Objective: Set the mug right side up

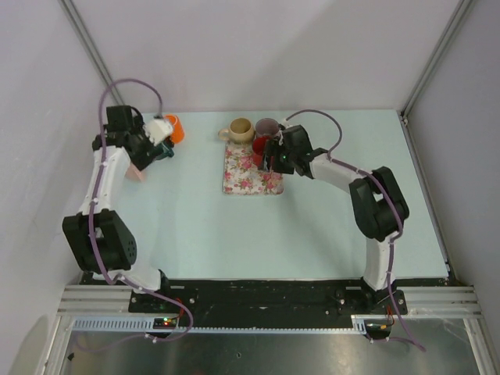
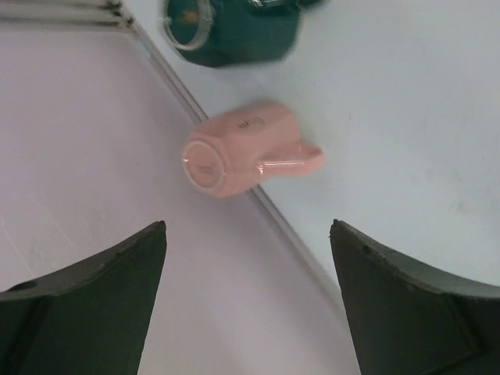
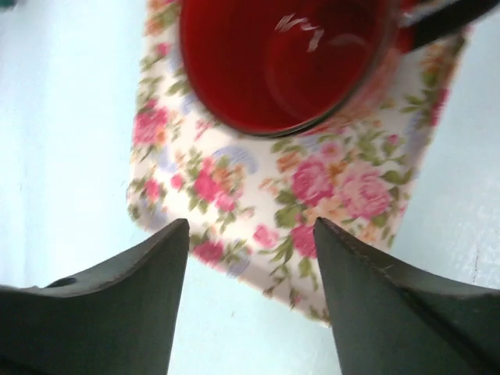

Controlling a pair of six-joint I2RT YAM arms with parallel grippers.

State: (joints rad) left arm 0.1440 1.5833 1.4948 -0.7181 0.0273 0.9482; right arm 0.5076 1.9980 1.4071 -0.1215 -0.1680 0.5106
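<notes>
Red mug is sitting mouth-up on floral mat, just ahead of right gripper, its fingers spread. Left gripper is gaping wide, pink mug lying sideways beyond; its print unreadable.

White arm links, black joints, purple cables, dark jaws

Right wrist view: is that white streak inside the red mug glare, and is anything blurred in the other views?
Right wrist view: yes, a small white glare streak inside the red mug; floral mat slightly soft. Left wrist view: pink mug soft, green mug at the top edge more blurred. Top external view: evenly lit, sharp, faint shadows only.
</notes>
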